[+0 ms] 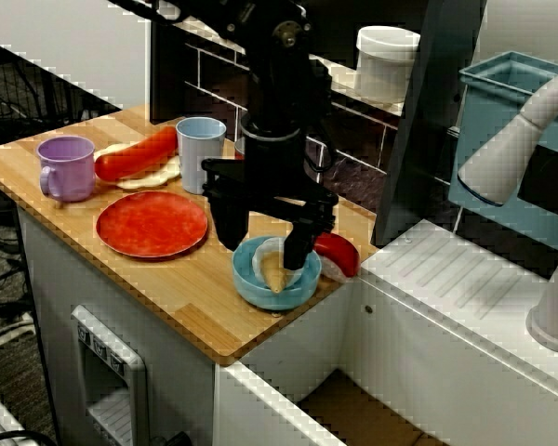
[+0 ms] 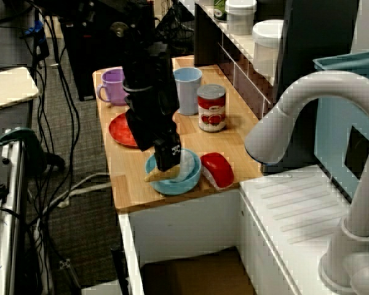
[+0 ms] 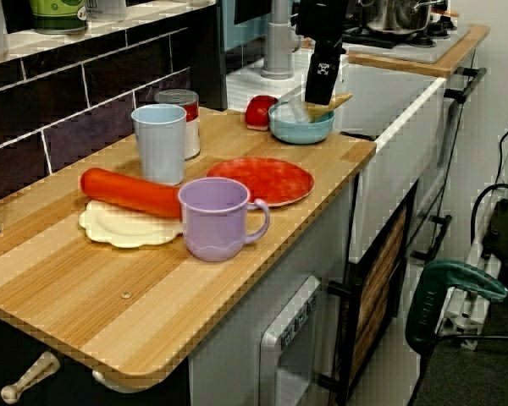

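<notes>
In the view from the front, my black gripper hangs over a light blue bowl near the counter's right end. Its jaws stand wide apart: one finger is just outside the bowl's left rim and the other dips into the bowl. A tan wedge-shaped piece lies in the bowl against the inner finger, not clamped. In the view from the sink side, the wedge pokes over the bowl's left rim below the gripper. In the view along the counter, the gripper hangs above the bowl.
A red and white toy lies right of the bowl at the counter edge. To the left are a red plate, a purple mug, a pale blue cup and an orange sausage on a cream plate. A can stands behind.
</notes>
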`<move>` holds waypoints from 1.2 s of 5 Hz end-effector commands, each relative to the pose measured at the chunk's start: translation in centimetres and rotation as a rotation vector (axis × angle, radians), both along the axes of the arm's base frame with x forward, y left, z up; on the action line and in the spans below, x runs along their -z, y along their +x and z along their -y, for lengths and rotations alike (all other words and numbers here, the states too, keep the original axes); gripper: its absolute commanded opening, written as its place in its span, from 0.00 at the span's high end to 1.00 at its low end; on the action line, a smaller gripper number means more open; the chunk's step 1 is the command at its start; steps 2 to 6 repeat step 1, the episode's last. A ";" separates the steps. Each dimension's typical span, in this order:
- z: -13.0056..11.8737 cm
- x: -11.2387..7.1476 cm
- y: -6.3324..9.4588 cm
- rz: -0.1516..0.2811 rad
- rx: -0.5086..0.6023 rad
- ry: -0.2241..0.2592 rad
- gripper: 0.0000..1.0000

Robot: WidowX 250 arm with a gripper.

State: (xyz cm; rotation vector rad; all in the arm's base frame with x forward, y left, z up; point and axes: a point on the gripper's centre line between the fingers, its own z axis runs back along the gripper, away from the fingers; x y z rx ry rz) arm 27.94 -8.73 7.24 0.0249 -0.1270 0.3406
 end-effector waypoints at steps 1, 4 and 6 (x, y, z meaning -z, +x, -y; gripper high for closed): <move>-0.1 -1.0 1.1 0.022 -0.064 -0.027 0.00; -0.1 -1.0 1.1 0.022 -0.064 -0.027 0.00; -0.1 -1.0 1.1 0.022 -0.064 -0.027 0.00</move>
